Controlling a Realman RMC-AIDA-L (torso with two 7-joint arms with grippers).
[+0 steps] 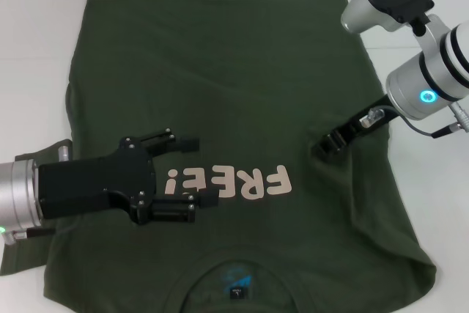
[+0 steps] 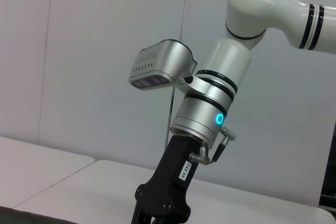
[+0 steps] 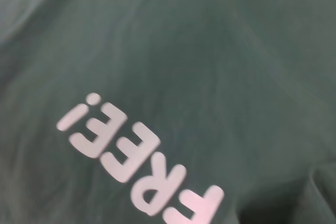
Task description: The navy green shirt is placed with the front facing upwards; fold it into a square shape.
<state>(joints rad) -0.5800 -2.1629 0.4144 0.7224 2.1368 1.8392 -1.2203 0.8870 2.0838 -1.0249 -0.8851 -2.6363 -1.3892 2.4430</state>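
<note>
The navy green shirt (image 1: 242, 86) lies spread flat on the white table, front up, collar toward me. Its pale pink "FREE!" lettering (image 1: 234, 183) reads upside down, and the blue-printed neck label (image 1: 238, 280) shows at the near edge. My left gripper (image 1: 194, 171) hovers open over the shirt's left chest, just left of the lettering, holding nothing. My right gripper (image 1: 327, 146) reaches down to the fabric right of the lettering, at a crease. The right wrist view is filled by the shirt (image 3: 210, 66) and its lettering (image 3: 142, 166).
White table (image 1: 37, 34) surrounds the shirt on the left, far and right sides. The shirt's left sleeve (image 1: 22, 254) sticks out under my left arm. In the left wrist view the right arm (image 2: 210, 103) stands before a grey wall.
</note>
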